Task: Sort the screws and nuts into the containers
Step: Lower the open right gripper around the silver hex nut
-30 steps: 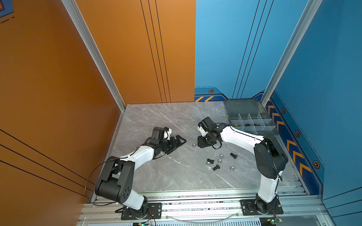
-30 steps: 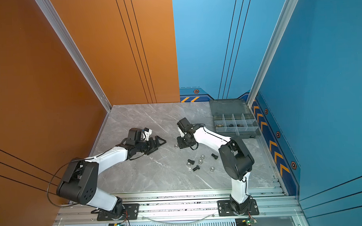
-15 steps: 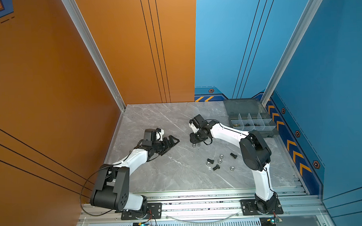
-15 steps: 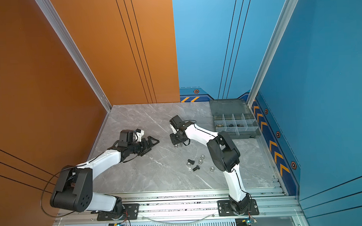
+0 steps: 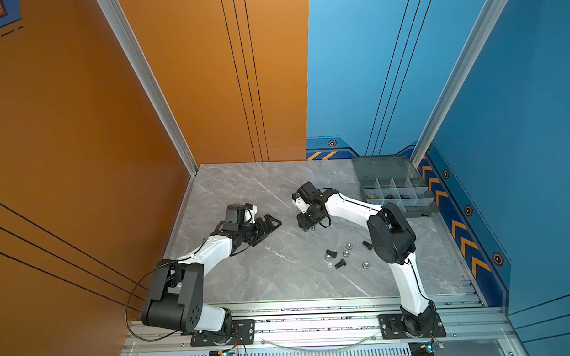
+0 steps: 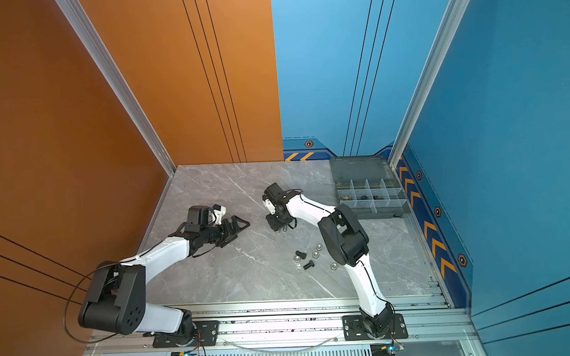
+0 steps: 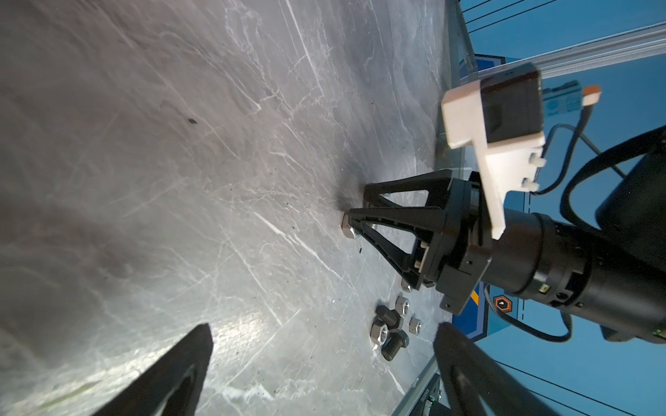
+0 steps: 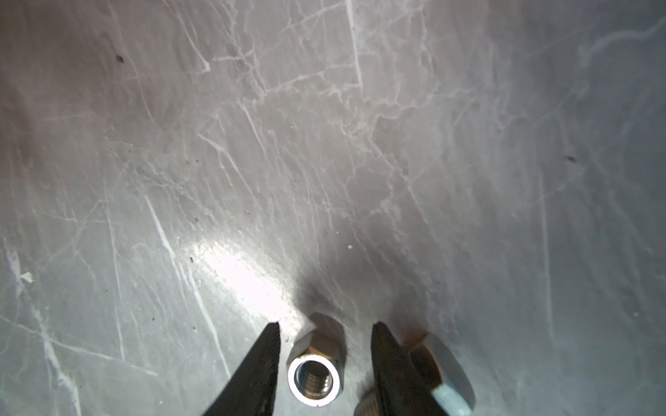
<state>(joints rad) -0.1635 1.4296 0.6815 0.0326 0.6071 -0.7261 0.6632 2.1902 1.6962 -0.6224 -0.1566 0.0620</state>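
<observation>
My right gripper (image 8: 326,326) stands open, fingertips down on the table. A silver nut (image 8: 314,378) sits upright between the fingers with a gap on each side. Just outside one finger lies a silver screw (image 8: 447,374). In both top views this gripper (image 5: 306,225) (image 6: 279,226) is at mid-table. My left gripper (image 5: 273,222) (image 7: 324,326) hovers open and holds nothing, to the left of it. Black screws (image 5: 331,253) (image 6: 308,265) and silver nuts (image 5: 346,253) (image 6: 315,254) lie loose nearer the front. The containers (image 5: 418,210) (image 6: 389,212) stand at the back right.
The organiser's open lid (image 5: 384,167) lies flat behind the compartments, by the blue wall. The loose cluster (image 7: 391,329) lies between the right arm's elbow (image 5: 390,237) and the table's middle. An aluminium rail (image 5: 315,324) edges the front.
My right gripper has swung left, away from the organiser, and come down around the silver nut. My left gripper has drawn back slightly to the left.
</observation>
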